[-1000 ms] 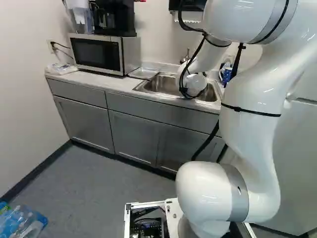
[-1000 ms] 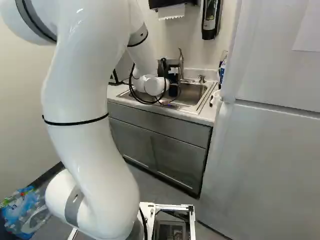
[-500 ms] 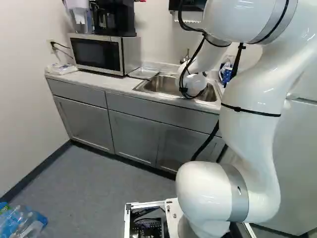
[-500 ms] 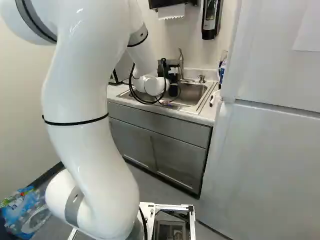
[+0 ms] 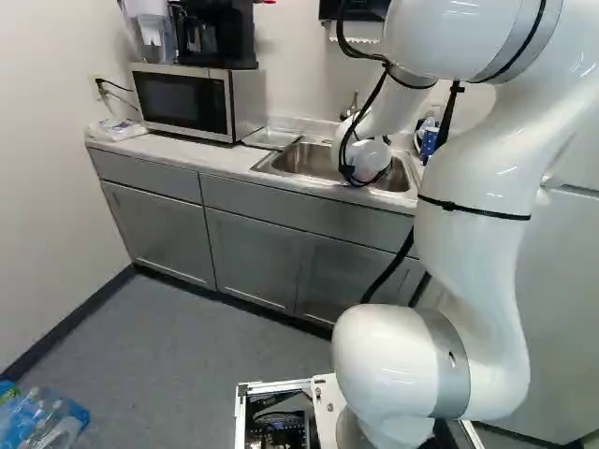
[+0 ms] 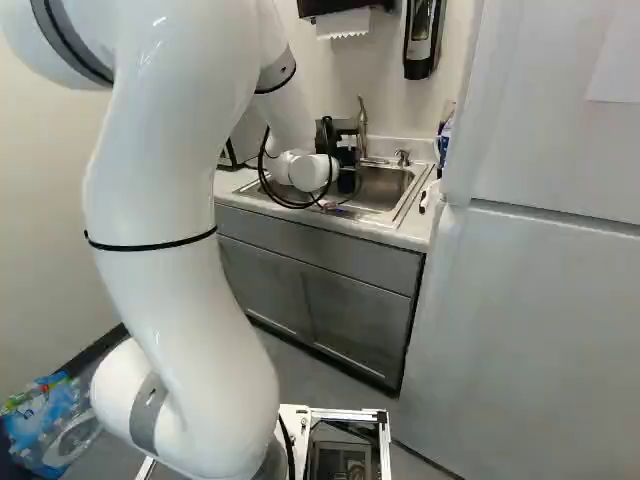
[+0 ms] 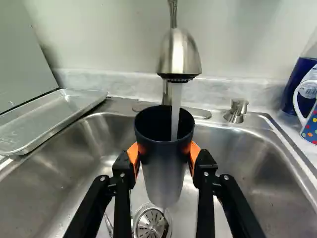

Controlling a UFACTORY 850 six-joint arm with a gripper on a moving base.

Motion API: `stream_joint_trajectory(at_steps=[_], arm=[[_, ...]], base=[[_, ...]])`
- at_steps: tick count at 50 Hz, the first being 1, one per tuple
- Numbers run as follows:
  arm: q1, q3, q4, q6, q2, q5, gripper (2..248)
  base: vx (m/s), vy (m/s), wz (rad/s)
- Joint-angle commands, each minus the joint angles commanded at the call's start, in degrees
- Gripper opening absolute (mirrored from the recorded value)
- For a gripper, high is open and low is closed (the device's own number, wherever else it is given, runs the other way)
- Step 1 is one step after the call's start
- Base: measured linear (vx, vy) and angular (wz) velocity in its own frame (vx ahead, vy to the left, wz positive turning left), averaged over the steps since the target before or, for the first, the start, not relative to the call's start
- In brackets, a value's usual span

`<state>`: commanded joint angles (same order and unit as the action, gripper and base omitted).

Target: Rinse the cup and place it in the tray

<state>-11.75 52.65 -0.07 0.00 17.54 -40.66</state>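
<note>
In the right base view, the black gripper point(image 6: 346, 157) is over the sink, partly hidden by the wrist and its cables. The wrist view has the gripper point(image 7: 163, 153) shut on a dark cup point(image 7: 162, 173), orange pads pressing it from two sides. Upright and open at the top, the cup hangs above the sink drain. Water point(image 7: 176, 111) runs from the faucet point(image 7: 179, 52) into its mouth. Beside the sink, on the microwave's side, lies the silver tray point(image 7: 67, 106), apart from the cup; the left base view also shows this tray point(image 5: 271, 138).
The steel sink point(image 7: 257, 163) surrounds the space under the gripper. A microwave point(image 5: 192, 101) stands past the tray. At the sink's other side are a small metal knob point(image 7: 237, 110) and blue containers point(image 7: 299, 84). A fridge point(image 6: 530, 330) stands right of the counter in the right base view.
</note>
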Motion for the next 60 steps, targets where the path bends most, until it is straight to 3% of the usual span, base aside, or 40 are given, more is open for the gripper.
stream_joint_trajectory(at_steps=[60], arm=[[0.0, 0.0, 0.0, 0.0, 0.0, 0.0, 119]], base=[[0.0, 0.0, 0.0]])
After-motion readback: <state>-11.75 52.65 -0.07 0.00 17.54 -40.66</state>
